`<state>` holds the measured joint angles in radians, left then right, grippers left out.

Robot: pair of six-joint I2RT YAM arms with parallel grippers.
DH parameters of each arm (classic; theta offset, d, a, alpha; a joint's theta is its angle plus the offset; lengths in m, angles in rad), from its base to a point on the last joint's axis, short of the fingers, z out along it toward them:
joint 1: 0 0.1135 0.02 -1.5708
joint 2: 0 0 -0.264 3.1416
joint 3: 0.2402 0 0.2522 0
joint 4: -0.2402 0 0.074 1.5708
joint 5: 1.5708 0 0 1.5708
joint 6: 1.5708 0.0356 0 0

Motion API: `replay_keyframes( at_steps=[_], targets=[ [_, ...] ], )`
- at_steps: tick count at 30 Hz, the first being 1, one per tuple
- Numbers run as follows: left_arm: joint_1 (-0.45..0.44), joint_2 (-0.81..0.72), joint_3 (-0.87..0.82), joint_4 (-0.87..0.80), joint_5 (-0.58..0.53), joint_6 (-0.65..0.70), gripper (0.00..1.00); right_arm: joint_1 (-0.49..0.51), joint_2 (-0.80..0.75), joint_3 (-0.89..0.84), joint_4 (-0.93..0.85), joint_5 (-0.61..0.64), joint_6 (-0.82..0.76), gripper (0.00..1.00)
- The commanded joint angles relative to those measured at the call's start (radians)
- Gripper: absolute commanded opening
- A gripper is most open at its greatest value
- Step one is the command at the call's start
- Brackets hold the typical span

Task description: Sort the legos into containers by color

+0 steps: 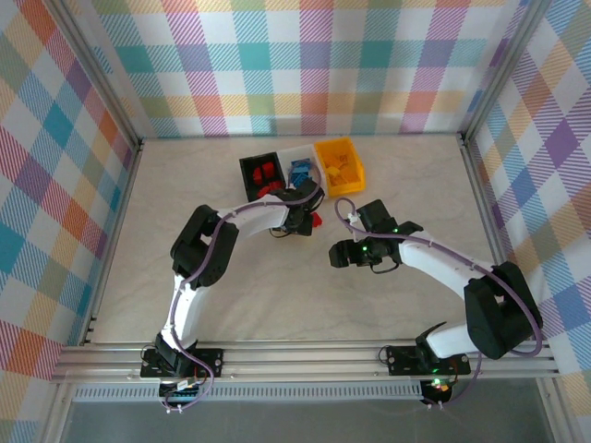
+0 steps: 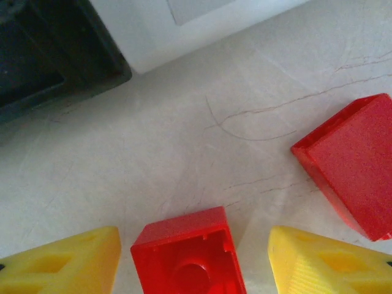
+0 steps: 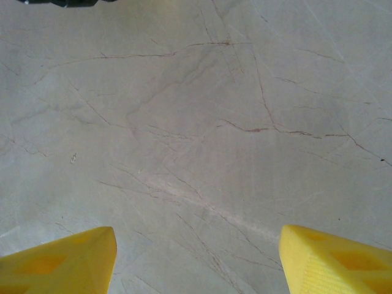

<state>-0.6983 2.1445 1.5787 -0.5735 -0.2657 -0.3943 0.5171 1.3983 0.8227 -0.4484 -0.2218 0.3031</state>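
Two claws hang over the marbled table (image 1: 185,185). Nearest the bases, the right claw (image 3: 196,263) is released above bare table, its yellow fingers (image 3: 58,260) spread wide with nothing between them. From above it lies at about 5 o'clock of the bins.

Farther out, the left claw (image 2: 193,266) is also released. Its fingers (image 2: 61,266) straddle a red lego (image 2: 187,254) that lies hollow side up, with a thin gap on each side. A second red lego (image 2: 346,162) rests on the table at 2 o'clock of the first, apart from it.

Beyond them, toward 11 o'clock, the corner of the black bin (image 2: 55,61) sits side by side with the white bin (image 2: 202,21). In the top view the three bins stand in a row at 12 o'clock. The black bin holds red bricks (image 1: 268,171), the white bin blue bricks (image 1: 300,171), and the yellow bin (image 1: 359,171) yellow bricks (image 1: 337,166).
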Motion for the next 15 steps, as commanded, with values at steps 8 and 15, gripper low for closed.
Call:
replay_keyframes(
  at_steps=[8, 15],
  targets=[
    [0.012, 0.028, 0.03, -0.009, -0.013, 0.016, 0.5, -0.004, 0.004, 0.001, -0.001, -0.011, -0.008, 0.7],
    [0.016, 0.026, 0.025, 0.002, -0.002, 0.026, 0.35, -0.005, -0.001, 0.001, -0.006, -0.011, -0.009, 0.7]
  ],
)
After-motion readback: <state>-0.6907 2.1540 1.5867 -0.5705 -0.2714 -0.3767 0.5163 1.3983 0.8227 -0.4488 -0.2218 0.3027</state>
